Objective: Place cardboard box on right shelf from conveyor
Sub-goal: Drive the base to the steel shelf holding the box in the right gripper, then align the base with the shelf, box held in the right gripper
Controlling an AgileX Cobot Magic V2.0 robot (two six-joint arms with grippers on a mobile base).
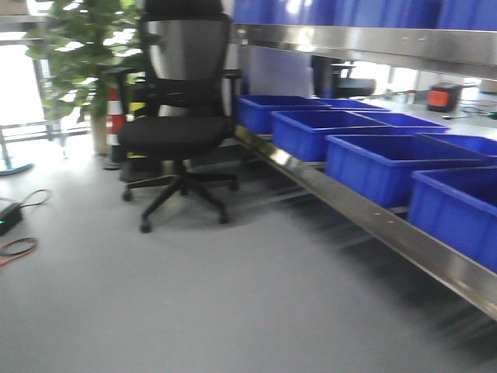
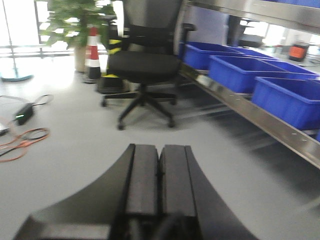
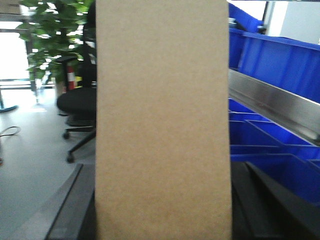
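Note:
A plain tan cardboard box (image 3: 162,120) fills the middle of the right wrist view, standing upright between the two dark fingers of my right gripper (image 3: 162,200), which is shut on its sides. To its right runs the stainless-steel right shelf (image 3: 272,102), whose rail also crosses the front view (image 1: 365,214) and the left wrist view (image 2: 260,122). My left gripper (image 2: 160,165) points over the grey floor with its pads pressed together and nothing between them. The conveyor is out of view.
Several blue plastic bins (image 1: 388,159) sit in a row on the shelf. A black office chair (image 1: 182,124) stands on the floor to the left of the shelf's far end, with a potted plant (image 1: 81,54) and a striped cone (image 2: 92,47) behind it. Cables (image 2: 25,140) lie at the left.

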